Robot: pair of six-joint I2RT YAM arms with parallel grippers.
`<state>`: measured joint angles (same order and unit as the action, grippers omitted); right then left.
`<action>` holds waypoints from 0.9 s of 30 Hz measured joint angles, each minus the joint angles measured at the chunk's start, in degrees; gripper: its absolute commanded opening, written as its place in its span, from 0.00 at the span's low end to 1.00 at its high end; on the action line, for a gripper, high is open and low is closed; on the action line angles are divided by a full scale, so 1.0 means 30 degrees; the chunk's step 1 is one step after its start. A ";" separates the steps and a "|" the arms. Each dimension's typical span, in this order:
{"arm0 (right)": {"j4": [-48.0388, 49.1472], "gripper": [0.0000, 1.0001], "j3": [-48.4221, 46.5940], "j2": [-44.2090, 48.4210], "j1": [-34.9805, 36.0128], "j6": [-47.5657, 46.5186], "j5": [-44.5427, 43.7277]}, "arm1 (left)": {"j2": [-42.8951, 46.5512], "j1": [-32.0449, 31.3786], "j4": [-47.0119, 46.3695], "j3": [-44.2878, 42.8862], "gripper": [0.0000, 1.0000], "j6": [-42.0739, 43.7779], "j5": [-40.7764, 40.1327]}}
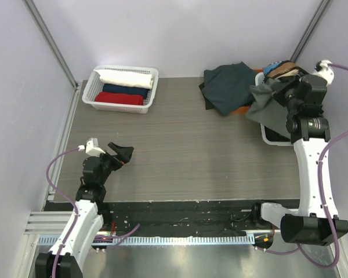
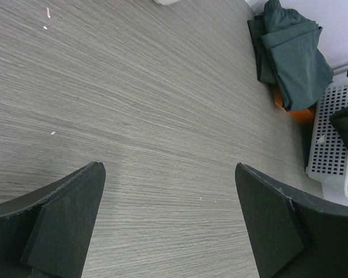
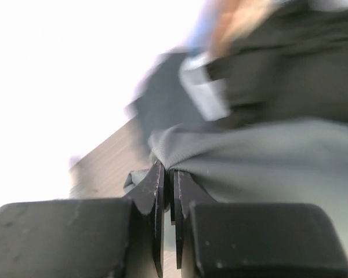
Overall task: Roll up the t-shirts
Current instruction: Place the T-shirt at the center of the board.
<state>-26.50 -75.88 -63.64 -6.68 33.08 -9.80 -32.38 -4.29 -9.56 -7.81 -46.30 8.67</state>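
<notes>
- My right jaws are almost shut, pinching a thin fold at the edge of the grey shirt [image 3: 267, 168]; only a sliver of gap shows between them.
- The grip is on very little cloth. If the shirt's weight pulls sideways, I judge that the fold could slide out and drop the shirt.
- From the pinch the shirt hangs down over the right basket [image 1: 271, 136] at the far right of the counter [image 1: 185, 150], with its lower part draped across the rim.
- The lattice wall could snag the cloth as I lift, and a hard pull might then tip or drag the basket.
- Other clothes lie in that basket beneath the shirt. They could tangle with it and come out too.
- A teal shirt [image 1: 229, 87] lies crumpled just beside the basket, with something orange under it. A low sweep towards the middle of the counter would drag the grey shirt across it.
- My left jaws are spread wide with nothing between them, low over bare counter at the near left. They are well apart from the shirt, so they could not catch a slip.
- At the far left, the left basket [image 1: 90, 95] holds rolled white [image 1: 126, 77], navy [image 1: 124, 90] and red [image 1: 119, 98] shirts.
</notes>
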 measured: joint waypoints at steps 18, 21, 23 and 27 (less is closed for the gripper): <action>-0.2157 0.86 -0.7264 -0.5763 0.9916 -0.0933 0.9573 | 0.0248 -0.0029 0.0029 0.0000 1.00 0.0007 -0.0007; -0.1727 0.94 -0.5268 -0.4554 0.9901 -0.1071 0.8568 | 0.0255 -0.0029 0.0036 0.0000 1.00 0.0007 -0.0007; -0.1668 0.89 -0.2688 -0.3155 0.9901 -0.1137 0.7096 | 0.0255 -0.0029 0.0044 0.0000 1.00 0.0015 -0.0007; -0.1880 0.71 0.1246 -0.1960 0.9894 -0.1290 0.5202 | 0.0240 -0.0029 0.0044 0.0000 1.00 0.0007 -0.0007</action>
<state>-32.14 -72.14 -69.52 23.00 29.21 5.80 -31.66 -4.38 -9.43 -7.81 -46.28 8.64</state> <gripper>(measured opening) 0.834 0.996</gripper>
